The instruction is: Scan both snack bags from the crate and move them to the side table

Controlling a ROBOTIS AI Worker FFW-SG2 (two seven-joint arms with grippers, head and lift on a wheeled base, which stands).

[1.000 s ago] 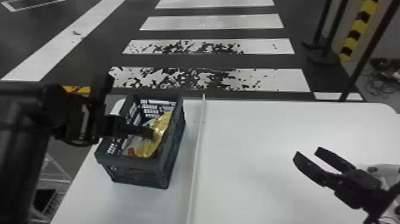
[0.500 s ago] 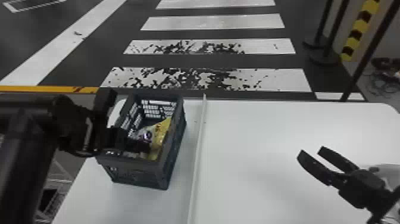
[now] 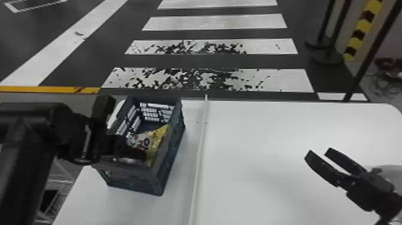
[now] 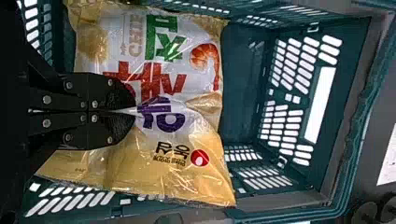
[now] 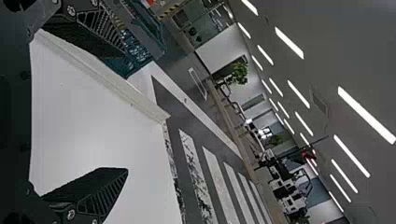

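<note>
Left wrist view: one snack bag [image 4: 187, 112], inside the crate [image 3: 128, 173], film pinched in our left gripper [image 4: 134, 111], which has shifted toward the crate's near end; we judge it ready for lifting to scan. Our right gripper [image 3: 318, 151]: jaws wide, over white table [image 3: 269, 134].

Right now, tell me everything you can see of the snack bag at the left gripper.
The snack bag looks like glossy, crinkled plastic film, gold at the ends and white across the middle, printed with big green, red and purple characters, a curled orange shrimp-like picture and a small red round mark. It sits inside the crate, in the near part. The left gripper has its fingers closed on the film, which creases away from the tips.
</note>
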